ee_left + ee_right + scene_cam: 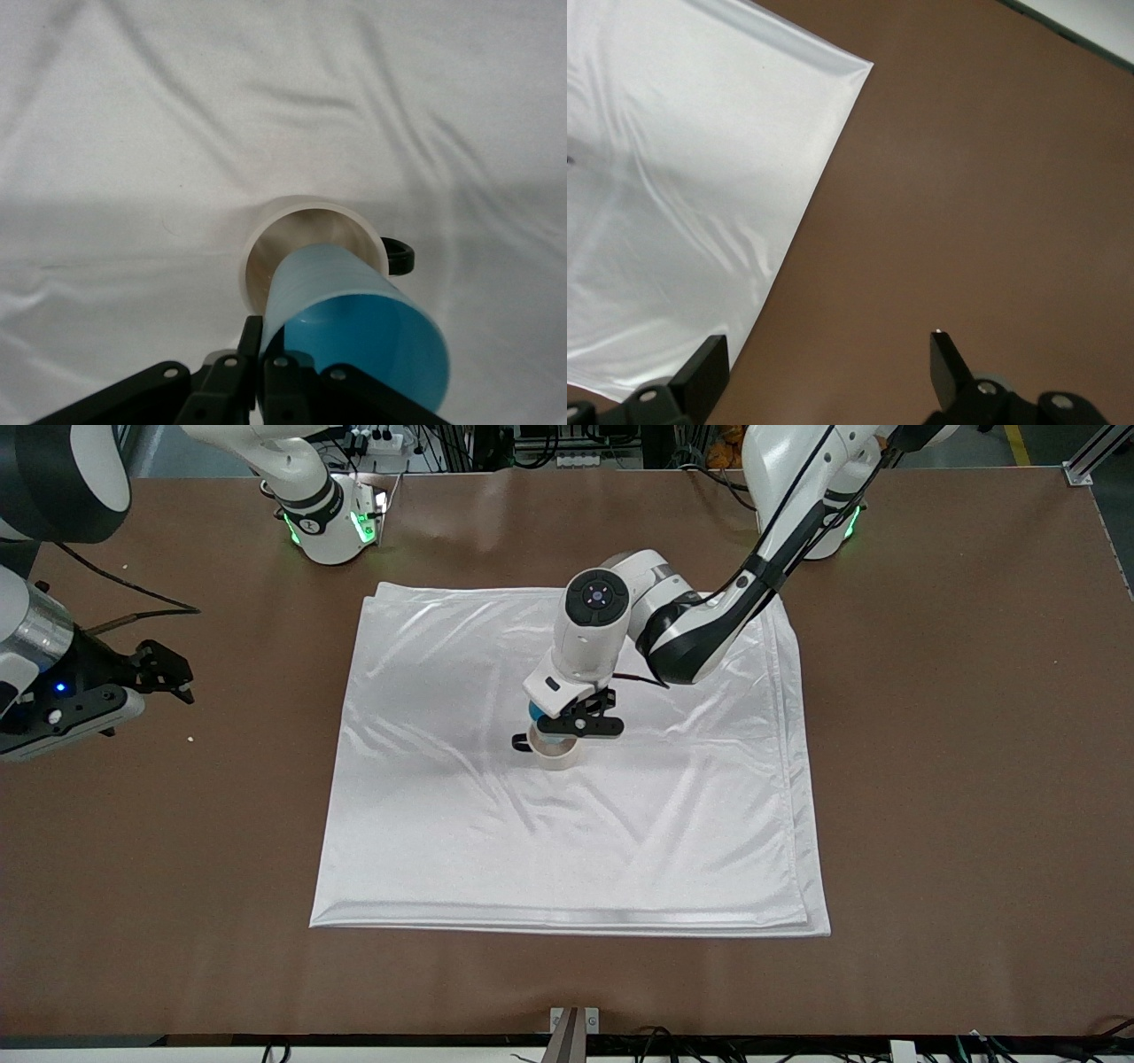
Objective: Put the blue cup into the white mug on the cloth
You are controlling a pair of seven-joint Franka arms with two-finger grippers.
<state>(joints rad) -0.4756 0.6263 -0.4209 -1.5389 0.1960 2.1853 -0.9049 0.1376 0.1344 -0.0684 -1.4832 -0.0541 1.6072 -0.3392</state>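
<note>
The white cloth (567,824) lies spread over the middle of the table; it also shows in the left wrist view (177,133) and the right wrist view (673,177). The white mug (556,755) stands on it, its black handle (399,255) to one side and its rim (292,212) open. My left gripper (580,722) is over the mug, shut on the wall of the blue cup (354,310). The cup is tilted, with its base down inside the mug's mouth. A bit of the cup (537,713) shows under the hand. My right gripper (164,673) waits open and empty over bare table, off the cloth toward the right arm's end.
The brown table (957,735) surrounds the cloth on all sides. A thin black cable (133,589) lies near the right arm. A small white crumb (189,738) lies on the table near the right gripper.
</note>
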